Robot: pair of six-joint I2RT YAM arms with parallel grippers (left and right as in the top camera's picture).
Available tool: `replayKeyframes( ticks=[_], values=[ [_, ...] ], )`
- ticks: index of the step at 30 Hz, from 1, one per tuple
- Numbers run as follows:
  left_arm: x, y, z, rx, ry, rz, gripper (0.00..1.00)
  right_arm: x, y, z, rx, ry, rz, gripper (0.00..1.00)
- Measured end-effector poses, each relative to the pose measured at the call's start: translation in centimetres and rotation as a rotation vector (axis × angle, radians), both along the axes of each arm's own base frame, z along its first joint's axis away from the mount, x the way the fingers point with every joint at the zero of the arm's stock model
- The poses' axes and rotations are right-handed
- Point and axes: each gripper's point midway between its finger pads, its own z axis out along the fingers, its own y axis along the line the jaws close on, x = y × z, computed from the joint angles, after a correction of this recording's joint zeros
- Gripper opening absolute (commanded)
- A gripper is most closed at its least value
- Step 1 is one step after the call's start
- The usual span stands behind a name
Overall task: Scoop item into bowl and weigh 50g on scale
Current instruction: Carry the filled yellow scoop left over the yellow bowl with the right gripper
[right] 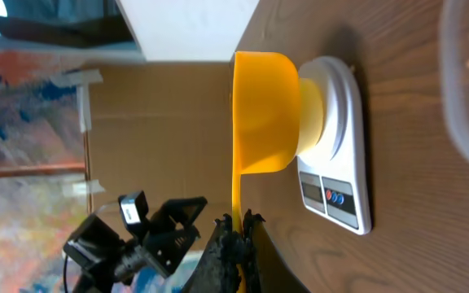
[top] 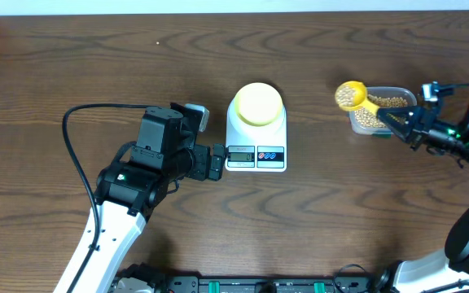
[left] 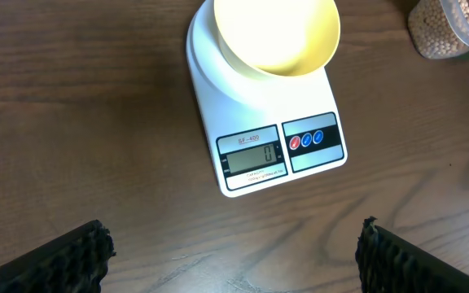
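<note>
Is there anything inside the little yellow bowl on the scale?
No, the bowl sitting on the scale shows only its bare pale yellow inside in the left wrist view.

"SF-400" on scale [left: 255, 122], display [left: 252, 160] "0"

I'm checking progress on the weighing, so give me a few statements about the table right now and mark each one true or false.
1. The bowl on the scale is empty. True.
2. The display reads fifty. False: it reads 0.
3. The scoop held by the right gripper carries beans. True.
4. The left gripper is shut on the bowl. False: it is open and holds nothing.
</note>
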Motion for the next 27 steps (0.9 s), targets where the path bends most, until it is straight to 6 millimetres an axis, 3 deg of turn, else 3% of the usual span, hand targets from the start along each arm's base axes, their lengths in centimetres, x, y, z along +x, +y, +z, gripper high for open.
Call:
replayKeyframes(
  ticks=[11, 27],
  values=[
    [0.0, 0.0, 0.0, 0.000, 0.000, 0.000, 0.98, -0.2, 3.3, 0.0, 0.004, 0.008, 0.091, 0.01],
    [0.0, 0.0, 0.0, 0.000, 0.000, 0.000, 0.98, -0.5, 5.3, 0.0, 0.017, 0.039, 0.142, 0.01]
  ],
)
